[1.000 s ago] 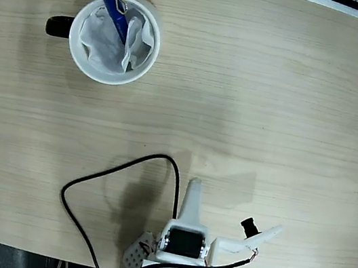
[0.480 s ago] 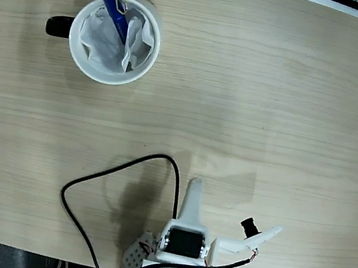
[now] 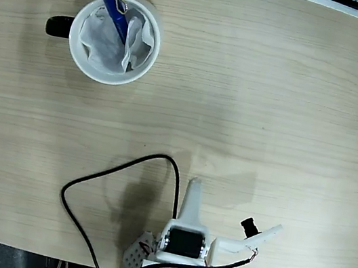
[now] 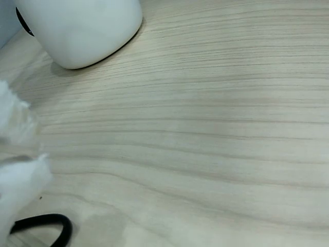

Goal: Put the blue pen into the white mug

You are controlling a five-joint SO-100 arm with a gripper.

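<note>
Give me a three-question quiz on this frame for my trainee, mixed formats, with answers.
1. True or false: the blue pen lies flat on the table.
2. On which side of the white mug does its black handle sit in the fixed view: A left, B right, C bottom?
3. Fill in: the black cable loops on the table near the ____ edge of the fixed view.

Key
1. False: it stands tilted in the mug, cap end over the rim.
2. A
3. bottom

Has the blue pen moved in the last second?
No. The blue pen stands in the white mug, its cap leaning over the same spot of the rim, at the top in the fixed view.
</note>
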